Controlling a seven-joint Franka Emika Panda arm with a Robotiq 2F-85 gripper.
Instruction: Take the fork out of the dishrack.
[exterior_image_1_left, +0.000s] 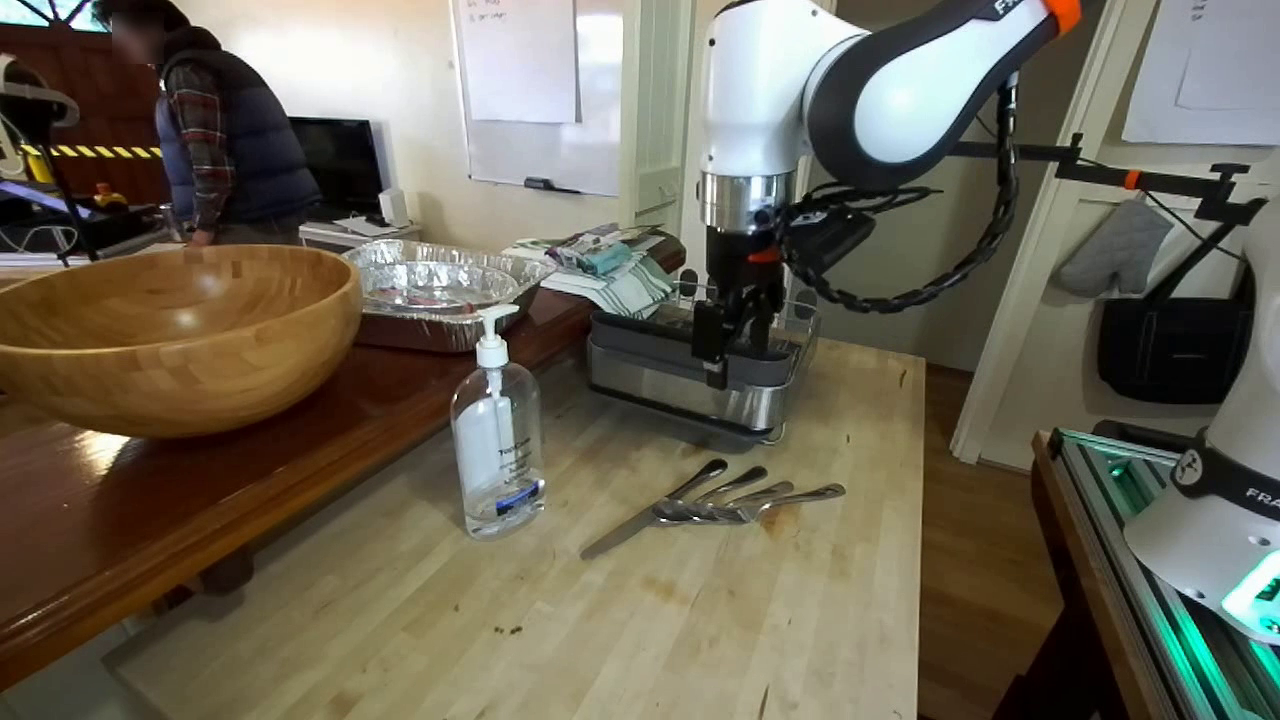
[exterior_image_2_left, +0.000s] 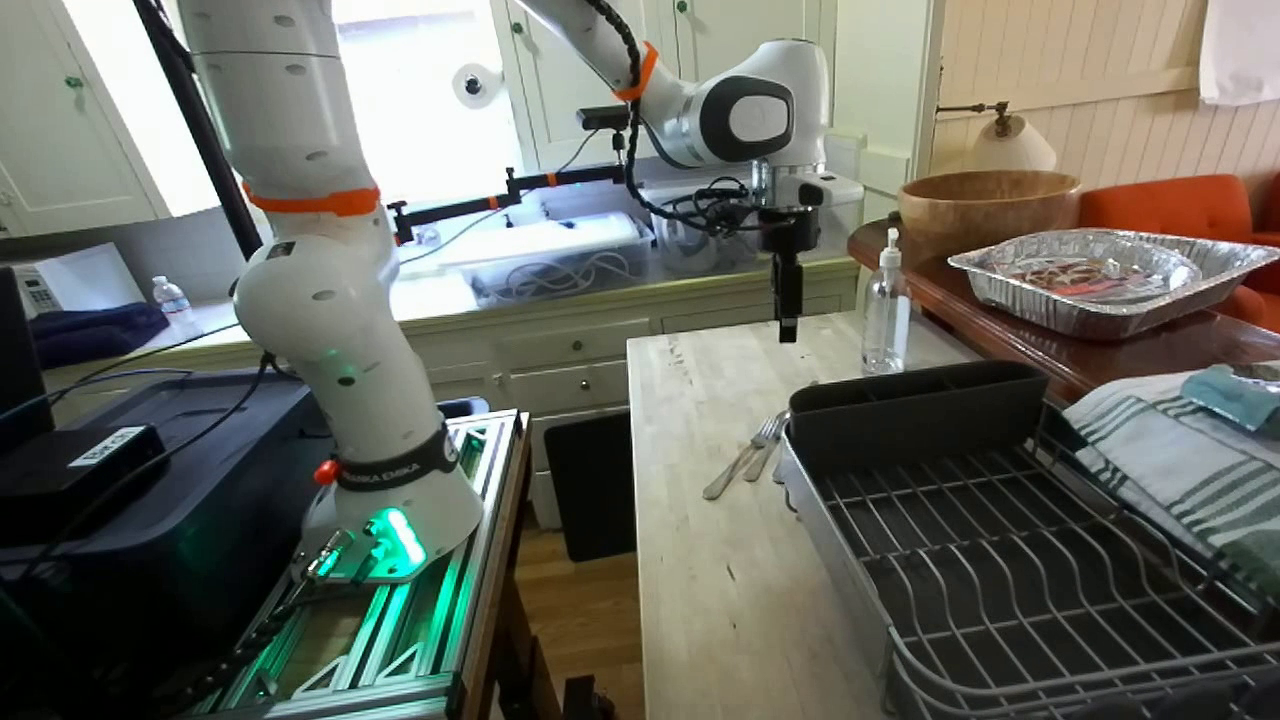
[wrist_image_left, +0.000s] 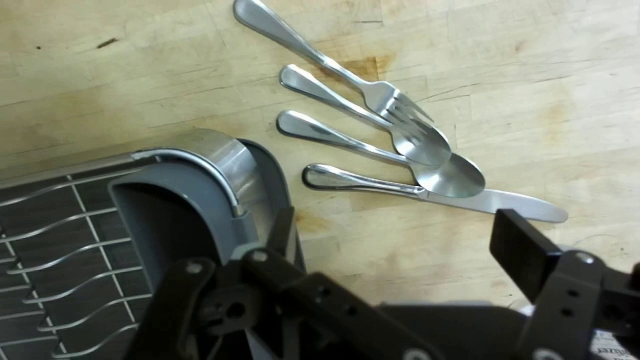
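Observation:
The silver fork (wrist_image_left: 378, 96) lies on the wooden table outside the dishrack, its tines over a spoon. It also shows in both exterior views (exterior_image_1_left: 800, 497) (exterior_image_2_left: 735, 468). The steel dishrack (wrist_image_left: 220, 150) has a grey utensil holder (wrist_image_left: 200, 185) with a dark interior where no cutlery shows. The rack also stands in both exterior views (exterior_image_1_left: 640, 378) (exterior_image_2_left: 850, 580). My gripper (wrist_image_left: 397, 217) is open with nothing between its fingers, pointing down above the table beside the rack's end. It also shows in both exterior views (exterior_image_1_left: 738, 362) (exterior_image_2_left: 788, 325). The fork lies beyond the fingertips in the wrist view.
Two spoons (wrist_image_left: 425, 145) (wrist_image_left: 452, 177) and a knife (wrist_image_left: 520, 204) overlap beside the fork. A clear soap bottle (exterior_image_1_left: 497, 450) stands nearby. A higher red-brown table edge (exterior_image_1_left: 400, 430) runs alongside, bearing a wooden bowl (exterior_image_1_left: 180, 340), foil trays (exterior_image_2_left: 1120, 310) and towels (exterior_image_2_left: 1150, 440).

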